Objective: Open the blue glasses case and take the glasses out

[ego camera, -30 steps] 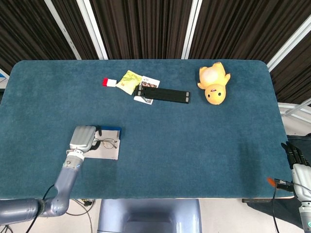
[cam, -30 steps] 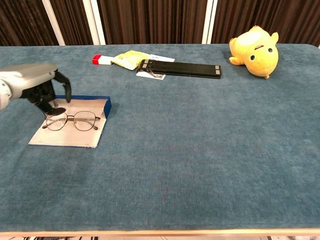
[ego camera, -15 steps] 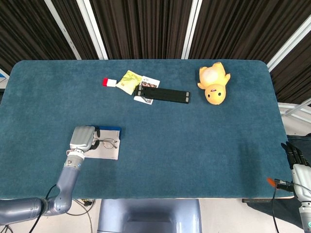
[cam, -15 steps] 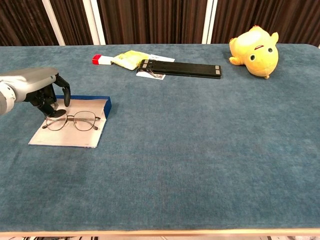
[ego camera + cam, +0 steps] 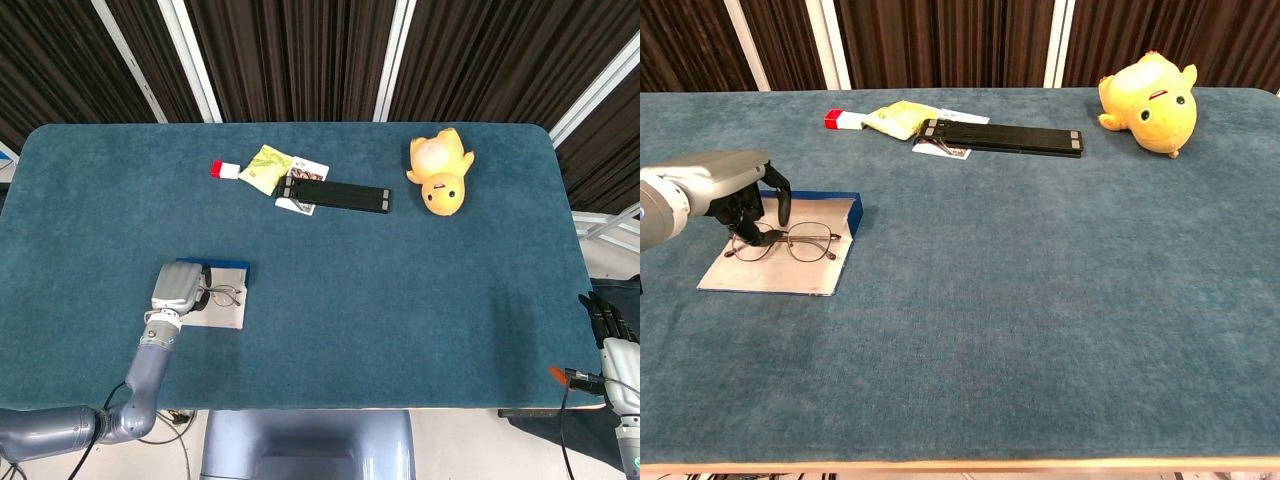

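Moving down since a second ago, the left hand (image 5: pixel 740 200) now curls over the glasses (image 5: pixel 785 242), fingertips at their left lens. They lie on the opened blue glasses case (image 5: pixel 810 275). Whether it grips them, I cannot tell. The right hand (image 5: pixel 612 322) hangs off-table, fingers apart, holding nothing.

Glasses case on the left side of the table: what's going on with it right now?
The blue glasses case already lies open and flat on the table, with the glasses resting on its pale lining. The left hand is down over the left end of the glasses, fingers curled at the frame; whether it has a grip yet is not clear. The glasses are not yet lifted out. The right hand hangs idle off the table's right edge.
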Tool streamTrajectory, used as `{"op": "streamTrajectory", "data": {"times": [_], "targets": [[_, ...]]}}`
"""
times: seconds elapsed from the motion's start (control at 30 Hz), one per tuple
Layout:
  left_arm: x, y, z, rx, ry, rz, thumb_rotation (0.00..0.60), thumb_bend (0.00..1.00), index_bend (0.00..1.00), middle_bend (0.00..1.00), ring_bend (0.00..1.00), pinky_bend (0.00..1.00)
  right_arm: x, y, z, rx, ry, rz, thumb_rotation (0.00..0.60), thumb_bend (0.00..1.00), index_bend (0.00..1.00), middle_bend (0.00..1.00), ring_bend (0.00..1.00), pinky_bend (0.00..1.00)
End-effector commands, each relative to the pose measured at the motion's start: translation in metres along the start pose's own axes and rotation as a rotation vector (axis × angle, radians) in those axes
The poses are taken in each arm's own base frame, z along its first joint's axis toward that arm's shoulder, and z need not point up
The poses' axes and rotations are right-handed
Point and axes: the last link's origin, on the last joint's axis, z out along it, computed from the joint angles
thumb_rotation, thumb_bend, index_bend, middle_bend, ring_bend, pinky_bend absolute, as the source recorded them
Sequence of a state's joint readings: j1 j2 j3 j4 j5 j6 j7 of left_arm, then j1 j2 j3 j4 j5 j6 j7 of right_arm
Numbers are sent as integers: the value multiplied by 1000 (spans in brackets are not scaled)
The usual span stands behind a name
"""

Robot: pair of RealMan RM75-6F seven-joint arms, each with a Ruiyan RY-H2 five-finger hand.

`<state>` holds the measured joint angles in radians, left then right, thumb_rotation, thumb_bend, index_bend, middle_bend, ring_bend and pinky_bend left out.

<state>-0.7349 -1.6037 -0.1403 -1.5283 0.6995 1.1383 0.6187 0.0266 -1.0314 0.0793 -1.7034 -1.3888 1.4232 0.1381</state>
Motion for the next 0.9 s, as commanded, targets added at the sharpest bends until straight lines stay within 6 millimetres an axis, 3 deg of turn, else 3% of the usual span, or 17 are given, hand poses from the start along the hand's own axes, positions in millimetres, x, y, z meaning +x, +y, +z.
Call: {"op": "streamTrajectory", "data": {"times": [0.03,0.33,0.5,0.67,0.9], "targets": [[-1,0,1,8,-3,-9,600,364,539,1000,902,949,0,0,0,2,0,-1,600,163,0,0,0,200],[-6,4,3,1,-17,-13,600,386,554,1000,906,949,0,0,0,1,0,0,600,163,0,0,0,200],[-7,4,3,3,-16,-12,600,489,608,1000,914,957,0,0,0,1,1,0,600,163,0,0,0,200],[-3,6,1,-6,-3,-23,600,528,630,1000,919,961,0,0,0,1,1,1,600,163,0,0,0,200],[4,28,-11,-84,-6,-54,600,528,633,1000,920,962,0,0,0,1,1,0,600,163,0,0,0,200]]}}
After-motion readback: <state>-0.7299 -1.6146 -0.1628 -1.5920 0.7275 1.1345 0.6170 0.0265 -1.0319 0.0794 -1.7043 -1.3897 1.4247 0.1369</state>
